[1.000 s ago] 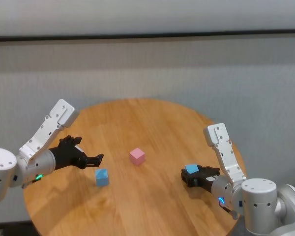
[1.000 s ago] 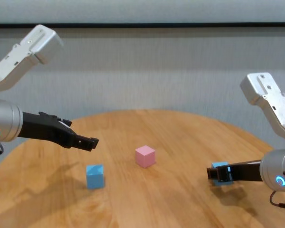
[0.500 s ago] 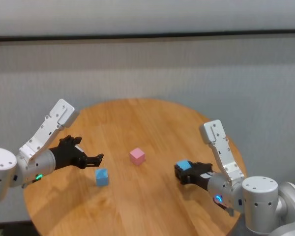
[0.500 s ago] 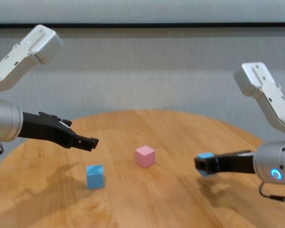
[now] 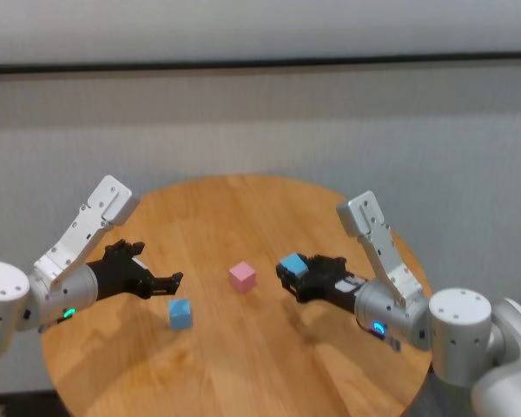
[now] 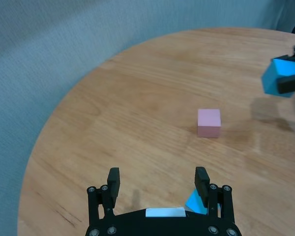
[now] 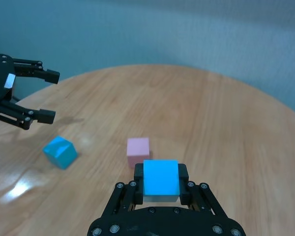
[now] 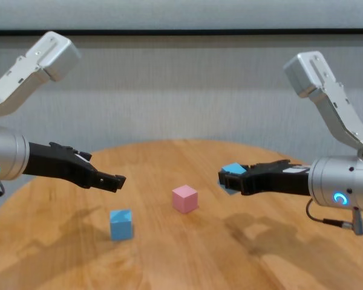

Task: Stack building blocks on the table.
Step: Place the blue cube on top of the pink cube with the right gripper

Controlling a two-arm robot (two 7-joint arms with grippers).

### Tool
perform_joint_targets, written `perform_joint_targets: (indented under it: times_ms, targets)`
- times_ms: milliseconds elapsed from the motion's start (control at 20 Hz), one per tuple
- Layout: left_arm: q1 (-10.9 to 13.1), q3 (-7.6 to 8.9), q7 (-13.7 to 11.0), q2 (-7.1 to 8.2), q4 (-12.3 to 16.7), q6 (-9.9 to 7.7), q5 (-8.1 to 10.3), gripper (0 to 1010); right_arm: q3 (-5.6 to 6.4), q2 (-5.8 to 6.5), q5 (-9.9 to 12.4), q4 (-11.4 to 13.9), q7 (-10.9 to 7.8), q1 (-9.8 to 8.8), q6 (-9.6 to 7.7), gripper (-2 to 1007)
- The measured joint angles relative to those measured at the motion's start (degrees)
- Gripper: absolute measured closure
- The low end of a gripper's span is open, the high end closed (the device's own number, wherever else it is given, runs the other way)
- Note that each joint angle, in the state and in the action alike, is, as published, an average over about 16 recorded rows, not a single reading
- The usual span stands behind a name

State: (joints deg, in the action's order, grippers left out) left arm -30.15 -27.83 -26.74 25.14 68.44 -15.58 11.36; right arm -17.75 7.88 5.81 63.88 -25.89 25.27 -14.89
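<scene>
Right gripper (image 5: pixel 288 280) clamped on a light blue block (image 5: pixel 292 265), fingers closed against two opposite faces, cube carried clear of the table (image 5: pixel 269 365) with a shadow on the wood beneath. Seen in the right wrist view as the same blue cube (image 7: pixel 161 178) seated squarely between the black fingers (image 7: pixel 133 191). Held over the middle of the round top, somewhat toward the right edge, just to the right of the pink block (image 5: pixel 241 276) and higher than it, not touching. In the chest view, gripper (image 8: pixel 228 179) and cube (image 8: pixel 233 170) level above the pink block (image 8: pixel 185 199), arm reaching in from the right edge.

Pink block resting flat on the wood near the centre of the top, upright, alone, apart from both grippers.

Left gripper (image 5: pixel 175 280) poised above the left part of the table, fingers spread wide and holding nothing. From the left wrist view, two black fingertips (image 6: pixel 113 175) parted with bare wood between them, and a corner of the second blue block (image 6: pixel 194 202) peeking out beside one finger. That second blue block (image 5: pixel 180 313) lying on the table toward the near left edge, below and just nearer than the fingertips, slightly turned relative to the planks. In the chest view, left gripper (image 8: pixel 117 180) above this block (image 8: pixel 121 224), clearly apart from it.

Pale wall (image 5: pixel 260 122) behind the far edge.
</scene>
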Motion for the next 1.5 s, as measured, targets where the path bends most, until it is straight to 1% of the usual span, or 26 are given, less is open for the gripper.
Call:
perform_joint_targets:
  times_ms: [150,350,600,800,950,1150,1300,1500]
  targets:
    - [0.0,0.0,0.0,0.0,0.0,0.0,0.0,9,-0.82,0.14,0.8,-3.3,-2.26,2.26,2.75,635]
    - [0.0,0.0,0.0,0.0,0.0,0.0,0.0,9,-1.83,-0.03,1.6,-8.4,-4.88,5.37,5.57,635]
    - [0.0,0.0,0.0,0.0,0.0,0.0,0.0,9,-3.41,-0.51,2.2,-14.7,-7.73,9.22,8.26,635]
    - [0.0,0.0,0.0,0.0,0.0,0.0,0.0,9,-4.69,-1.13,2.4,-19.1,-9.22,12.1,9.94,635]
    - [0.0,0.0,0.0,0.0,0.0,0.0,0.0,9,-5.6,-1.73,2.4,-21.9,-9.6,13.99,10.92,635]
    - [0.0,0.01,0.0,0.0,0.0,0.0,0.0,9,-6.58,-2.65,2.3,-24.3,-9.19,15.9,11.6,635]
    - [0.0,0.01,0.0,0.0,0.0,0.0,0.0,9,-7.08,-3.35,2.3,-25.2,-8.31,16.7,11.53,635]
    - [0.0,0.01,0.0,0.0,0.0,0.0,0.0,9,-7.69,-4.13,2.4,-25.4,-7.05,17.05,10.73,635]
